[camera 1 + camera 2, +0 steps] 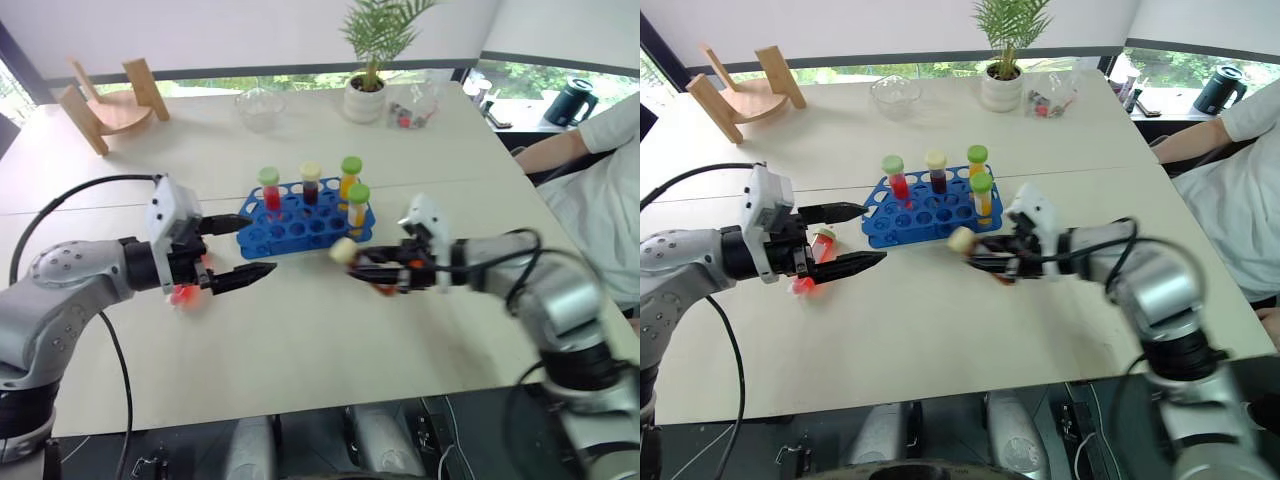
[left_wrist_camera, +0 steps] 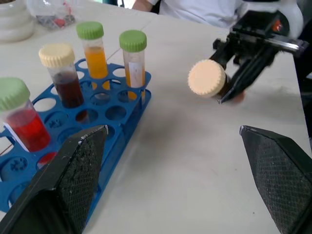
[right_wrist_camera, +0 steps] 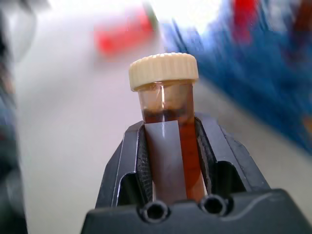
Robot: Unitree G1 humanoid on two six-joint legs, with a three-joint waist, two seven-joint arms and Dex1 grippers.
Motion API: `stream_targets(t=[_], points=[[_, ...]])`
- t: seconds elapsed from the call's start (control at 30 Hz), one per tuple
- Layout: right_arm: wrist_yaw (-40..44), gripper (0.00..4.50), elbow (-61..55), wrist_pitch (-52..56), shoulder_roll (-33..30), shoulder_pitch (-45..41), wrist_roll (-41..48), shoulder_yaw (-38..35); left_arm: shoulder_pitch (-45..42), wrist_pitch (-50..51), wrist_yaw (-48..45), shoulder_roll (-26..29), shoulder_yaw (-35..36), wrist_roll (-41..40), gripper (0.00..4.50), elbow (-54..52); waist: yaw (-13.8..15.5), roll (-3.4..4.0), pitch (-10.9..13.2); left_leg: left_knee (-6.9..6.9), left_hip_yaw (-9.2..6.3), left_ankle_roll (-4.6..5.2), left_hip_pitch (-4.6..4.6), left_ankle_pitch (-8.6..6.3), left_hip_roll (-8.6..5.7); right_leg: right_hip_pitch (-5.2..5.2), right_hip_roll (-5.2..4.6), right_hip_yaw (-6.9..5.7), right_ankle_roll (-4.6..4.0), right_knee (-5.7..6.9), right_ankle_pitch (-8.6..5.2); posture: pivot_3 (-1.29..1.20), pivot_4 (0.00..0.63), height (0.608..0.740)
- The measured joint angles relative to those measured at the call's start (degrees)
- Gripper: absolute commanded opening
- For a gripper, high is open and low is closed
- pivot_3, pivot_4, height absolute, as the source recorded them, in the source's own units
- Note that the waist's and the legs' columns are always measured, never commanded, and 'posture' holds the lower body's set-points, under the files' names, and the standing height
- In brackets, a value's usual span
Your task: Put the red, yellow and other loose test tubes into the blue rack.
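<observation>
step: seat brown tube [image 3: 168, 122] — pinched lengthwise in right gripper [image 1: 372, 268], cream cap leading, just off blue rack [image 1: 300, 222] | advice: tip upright over a free hole first | left gripper [image 1: 235, 250] wide, empty | count: four racked, one red tube [image 1: 812, 262] loose beside left gripper

the blue rack [image 1: 300, 222] stands on the desk with four capped tubes upright in its holes. a brown tube with a cream cap [image 3: 168, 117] lies level, clamped between the right fingers. a red tube [image 1: 812, 262] lies on the desk left of the rack.
</observation>
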Motion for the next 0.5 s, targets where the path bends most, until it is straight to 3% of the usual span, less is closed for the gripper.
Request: stream_targets(t=[0.2, 0.3, 0.5], points=[[-13.4, 0.85, 14.7, -26.2, 22.3, 0.5, -6.6, 0.0, -0.3, 1.5, -0.8, 2.4, 0.4, -0.6, 4.5, 1.1, 0.4, -0.19, -0.1, 0.04, -0.04, -0.3, -0.03, 0.17, -0.04, 0.08, -0.09, -0.06, 0.0, 0.0, 0.03, 0.0, 0.15, 0.74], [-18.0, 0.85, 24.2, -37.8, 27.6, -0.5, -10.1, -0.3, -0.9, 2.5, -0.9, 2.9, 0.4, -1.4, 4.5, 1.2, 0.3, -0.21, -0.1, -0.01, -0.04, -0.33, -0.05, 0.17, -0.04, 0.06, -0.12, -0.08, 0.0, 0.0, 0.03, 0.0, 0.15, 0.74], [-24.6, 0.85, 40.4, -53.8, 31.7, -4.7, -15.0, -2.5, -2.3, 3.9, -0.6, 3.7, 0.5, -2.3, 4.5, 1.1, 0.1, -0.17, -0.1, -0.16, -0.05, -0.36, -0.04, 0.19, -0.01, -0.05, -0.08, -0.08, -0.03, 0.06, 0.03, 0.0, 0.15, 0.74]])
